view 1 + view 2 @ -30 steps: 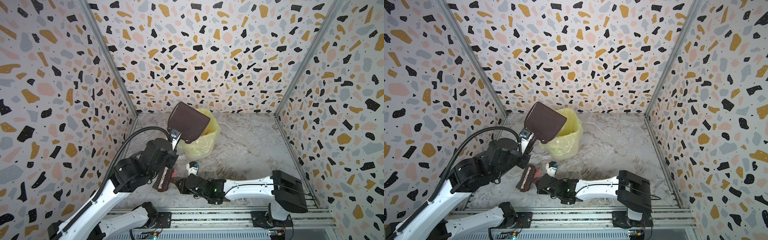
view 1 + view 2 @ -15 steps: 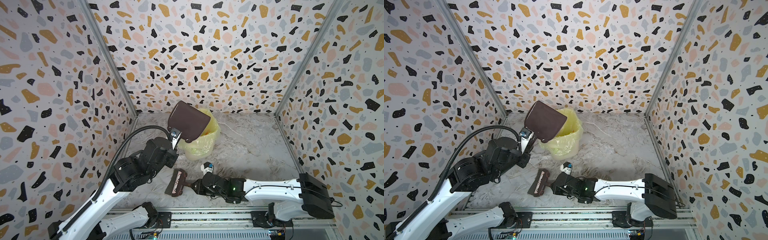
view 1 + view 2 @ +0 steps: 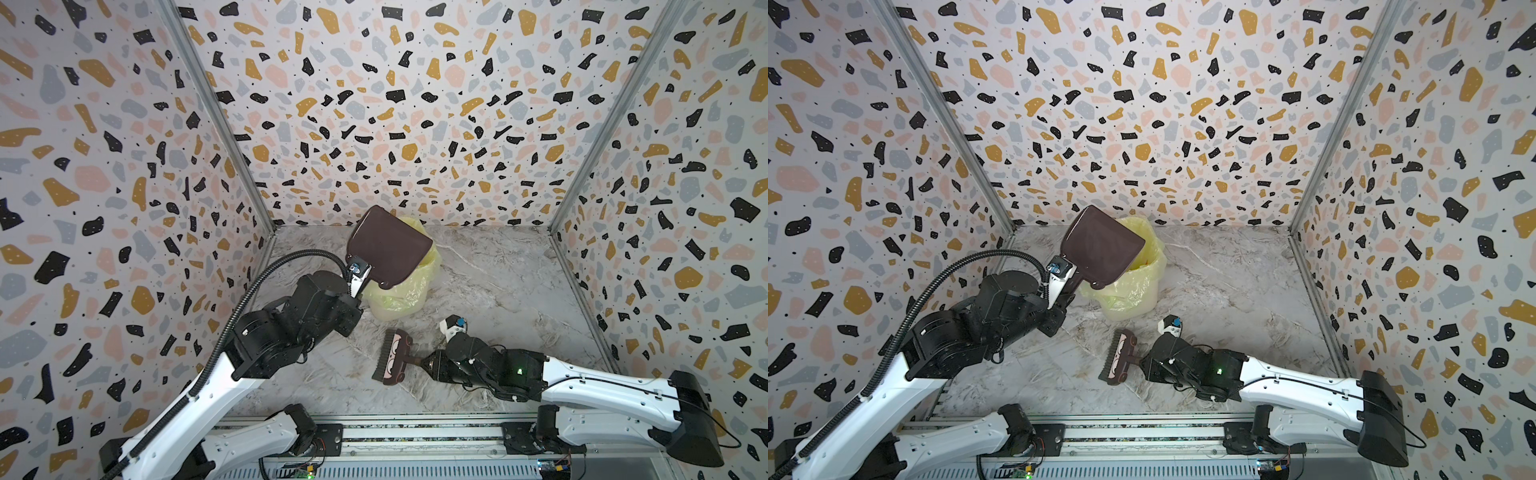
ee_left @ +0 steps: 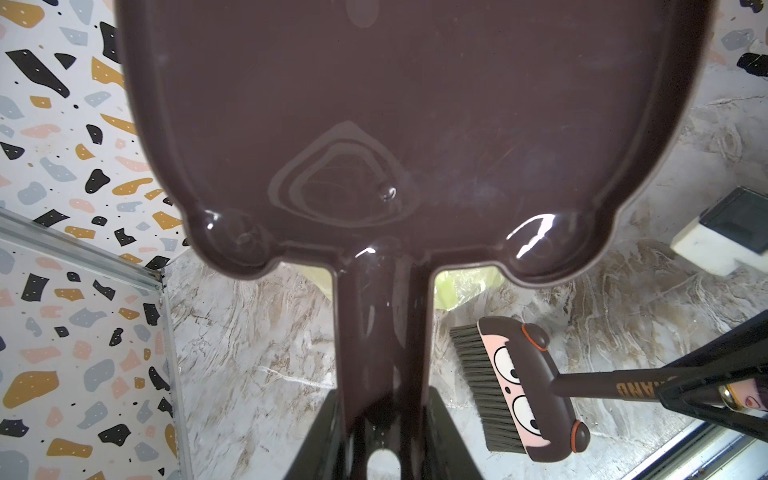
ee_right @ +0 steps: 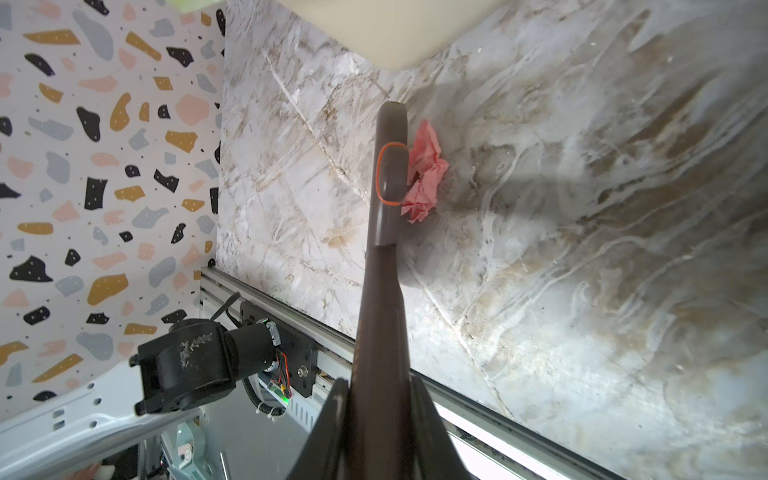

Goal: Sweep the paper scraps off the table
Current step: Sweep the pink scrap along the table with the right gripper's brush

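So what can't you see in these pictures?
- Inside the bin: in both top views the dustpan covers most of its mouth.
- Pink paper scrap: right wrist view, partly behind the brush; no top view shows it.
- Table by the left wall: hidden under the left arm in both top views.

Top views high, front, facing down onto table (image 3: 498, 282); wrist views close above same table
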`<act>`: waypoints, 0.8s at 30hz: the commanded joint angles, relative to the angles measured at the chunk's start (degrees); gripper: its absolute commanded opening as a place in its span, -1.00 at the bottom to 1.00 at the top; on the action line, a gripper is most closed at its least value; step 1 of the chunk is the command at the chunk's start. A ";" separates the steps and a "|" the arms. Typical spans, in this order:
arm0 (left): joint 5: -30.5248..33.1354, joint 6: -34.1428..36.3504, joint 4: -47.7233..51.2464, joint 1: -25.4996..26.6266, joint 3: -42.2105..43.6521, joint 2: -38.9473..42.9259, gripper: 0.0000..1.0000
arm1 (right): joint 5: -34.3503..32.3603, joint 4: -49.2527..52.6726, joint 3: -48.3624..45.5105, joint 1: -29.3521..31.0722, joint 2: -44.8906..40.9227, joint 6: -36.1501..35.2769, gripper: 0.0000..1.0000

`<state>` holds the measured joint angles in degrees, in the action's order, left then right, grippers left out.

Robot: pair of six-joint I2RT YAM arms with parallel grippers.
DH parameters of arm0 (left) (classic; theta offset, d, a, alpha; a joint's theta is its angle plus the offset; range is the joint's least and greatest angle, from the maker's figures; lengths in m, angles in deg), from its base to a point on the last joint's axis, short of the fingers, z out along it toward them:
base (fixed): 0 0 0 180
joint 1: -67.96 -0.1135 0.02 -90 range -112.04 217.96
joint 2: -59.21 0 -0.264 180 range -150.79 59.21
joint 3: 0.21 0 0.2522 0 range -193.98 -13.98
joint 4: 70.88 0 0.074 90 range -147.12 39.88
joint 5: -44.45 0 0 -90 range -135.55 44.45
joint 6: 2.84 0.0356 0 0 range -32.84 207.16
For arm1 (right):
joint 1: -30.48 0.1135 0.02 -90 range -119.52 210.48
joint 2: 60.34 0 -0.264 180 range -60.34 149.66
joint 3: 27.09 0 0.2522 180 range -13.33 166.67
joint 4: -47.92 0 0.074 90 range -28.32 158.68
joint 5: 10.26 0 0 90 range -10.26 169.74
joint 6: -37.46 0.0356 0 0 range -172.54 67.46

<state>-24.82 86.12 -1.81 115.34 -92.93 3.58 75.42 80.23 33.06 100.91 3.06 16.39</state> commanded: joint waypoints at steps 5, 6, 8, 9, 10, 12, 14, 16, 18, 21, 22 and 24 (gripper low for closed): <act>-1.61 0.76 -0.49 0.74 -3.30 -0.28 -1.00 | 11.31 -5.70 7.83 -3.31 9.06 -11.83 -1.00; -1.72 0.79 -0.18 0.87 -3.46 -0.26 -1.00 | 12.71 -5.64 8.01 -4.33 10.38 -12.70 -1.00; -2.28 1.01 0.68 1.22 -4.10 -0.34 -1.00 | 15.19 -5.02 8.09 -6.56 12.34 -14.02 -1.00; -2.57 1.10 1.38 1.47 -4.46 -0.48 -1.00 | 16.19 -4.06 8.05 -7.88 12.96 -14.79 -1.00; -2.75 1.29 2.27 1.65 -4.91 -0.69 -1.00 | 17.17 -2.67 8.08 -9.08 13.22 -15.74 -1.00; -1.78 1.32 3.64 2.76 -5.33 -0.82 -1.00 | 17.95 1.14 8.21 -11.32 12.90 -17.91 -1.00; -0.91 0.88 4.51 3.71 -5.22 -0.64 -1.00 | 18.03 6.48 8.43 -13.59 11.86 -20.50 -1.00; -0.99 0.12 5.16 3.96 -4.75 -0.50 -1.00 | 16.89 12.04 8.42 -15.74 9.86 -22.83 -1.00; -1.81 -0.60 5.33 4.02 -4.27 -0.31 -1.00 | 16.39 16.75 7.95 -17.90 7.25 -24.19 -1.00; -3.37 -1.65 5.85 4.28 -3.34 -0.16 -1.00 | 16.25 22.14 6.47 -21.09 2.90 -25.38 -1.00; -3.86 -2.03 6.16 4.39 -3.25 -0.17 -1.00 | 15.99 23.90 6.13 -22.20 1.33 -25.74 -1.00; -4.69 -2.69 6.61 4.99 -3.10 -0.17 -1.00 | 14.94 27.38 5.81 -24.12 -1.19 -26.25 -1.00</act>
<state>-27.75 85.07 5.08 119.58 -96.39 2.79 92.97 95.35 39.99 78.53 4.70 -6.65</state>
